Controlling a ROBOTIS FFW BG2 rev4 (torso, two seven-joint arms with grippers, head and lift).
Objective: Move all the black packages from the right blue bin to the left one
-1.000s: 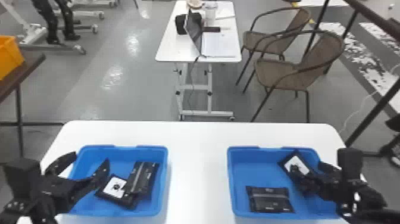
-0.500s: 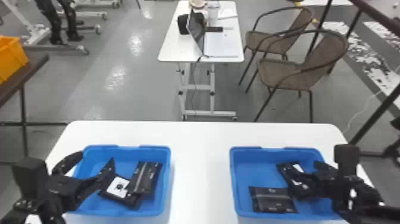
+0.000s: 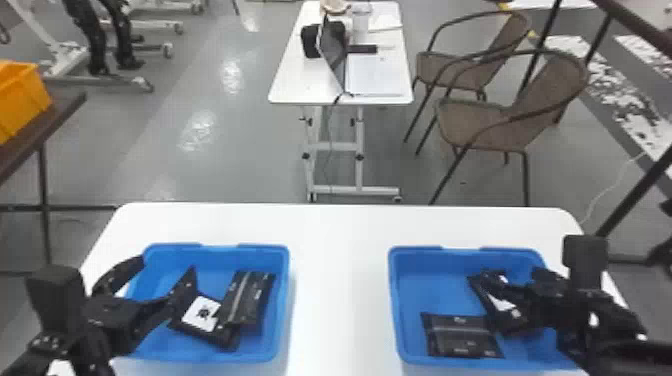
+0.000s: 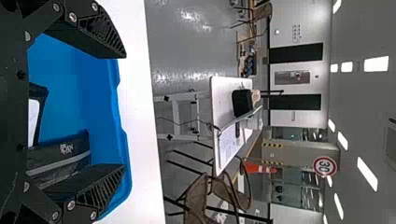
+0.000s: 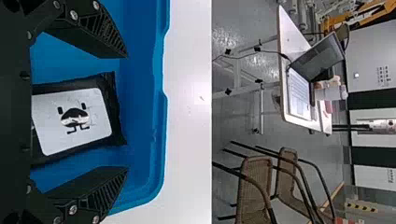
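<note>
There are two blue bins on one white desk [image 3: 340, 280], and four black packages in all, two in each bin.

In the left bin [image 3: 212, 279], one package with a white label [image 3: 202, 315] lies with its side tucked under the other one, a package with a gray stripe [image 3: 248, 297].

In the right bin [image 3: 430, 292], one striped package [image 3: 462, 336] lies flat near the front. Just beside it is one package with a white face sticker [image 3: 505, 306]. I can't tell if those two touch.

There are two tools, and each has two black fingers. The left tool [image 3: 167, 267] is over the left side of the left bin, its two fingers wide apart. The right tool [image 3: 500, 301] is down at the right bin. Its two fingers are wide apart too, with the face sticker package in the space between them, and they aren't pinching it.

Farther back are two brown chairs [image 3: 480, 122] [image 3: 452, 67] and one small white table [image 3: 295, 82] with one laptop [image 3: 332, 52] on it.
</note>
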